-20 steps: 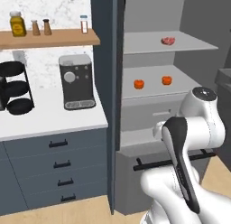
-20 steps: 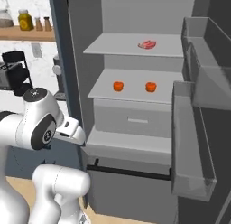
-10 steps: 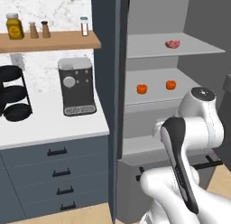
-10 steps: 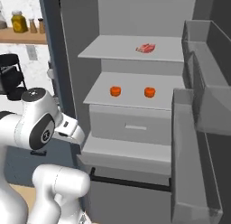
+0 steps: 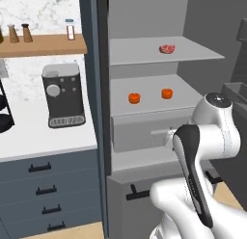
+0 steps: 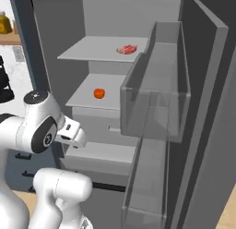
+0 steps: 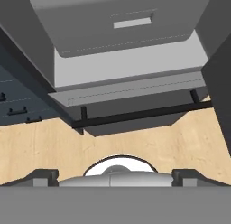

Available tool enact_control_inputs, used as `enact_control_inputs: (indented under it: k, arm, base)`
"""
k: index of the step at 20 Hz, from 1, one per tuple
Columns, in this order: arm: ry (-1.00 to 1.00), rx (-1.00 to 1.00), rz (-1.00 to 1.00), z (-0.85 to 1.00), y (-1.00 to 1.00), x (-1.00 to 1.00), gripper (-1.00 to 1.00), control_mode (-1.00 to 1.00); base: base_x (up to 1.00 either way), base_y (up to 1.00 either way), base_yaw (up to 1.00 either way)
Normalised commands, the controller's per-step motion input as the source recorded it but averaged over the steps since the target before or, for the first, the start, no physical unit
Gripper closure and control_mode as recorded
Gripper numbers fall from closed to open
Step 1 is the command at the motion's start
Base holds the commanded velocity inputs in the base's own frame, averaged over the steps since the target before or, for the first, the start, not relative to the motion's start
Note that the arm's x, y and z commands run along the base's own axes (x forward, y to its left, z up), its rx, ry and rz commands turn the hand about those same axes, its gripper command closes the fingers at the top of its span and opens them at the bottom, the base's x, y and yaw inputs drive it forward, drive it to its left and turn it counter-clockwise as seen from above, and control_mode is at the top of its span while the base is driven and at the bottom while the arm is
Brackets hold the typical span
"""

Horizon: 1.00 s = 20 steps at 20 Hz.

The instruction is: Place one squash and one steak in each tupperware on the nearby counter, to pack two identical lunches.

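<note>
With the base driven closer to the open refrigerator (image 5: 144, 88), both squash (image 5: 134, 98) on its middle shelf and the steak (image 5: 167, 49) on its upper shelf loom larger, while the gripper (image 7: 115, 175), fingers apart and empty, points floorward, so picking remains pending.

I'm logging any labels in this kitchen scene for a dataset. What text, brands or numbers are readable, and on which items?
No readable text anywhere.
Coffee machine: a round dial, no lettering legible.
Shelf bottles: too small and blurred to tell whether they carry labels.
Fridge drawer, squash and steak: no markings.
</note>
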Motion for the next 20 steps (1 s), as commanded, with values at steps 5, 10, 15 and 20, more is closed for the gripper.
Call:
enact_control_inputs:
  k: [5,10,15,20]
  arm:
    - [0.0,0.0,0.0,0.0,0.0,0.0,-1.0,1.0]
    - [0.0,0.0,0.0,0.0,0.0,0.0,-1.0,1.0]
    - [0.0,0.0,0.0,0.0,0.0,0.0,-1.0,1.0]
    - [0.0,0.0,0.0,0.0,0.0,0.0,-1.0,1.0]
  base:
    - [0.29,0.01,0.0]
    - [0.41,-0.08,0.0]
    - [0.67,0.0,0.0]
    - [0.34,0.0,0.0]
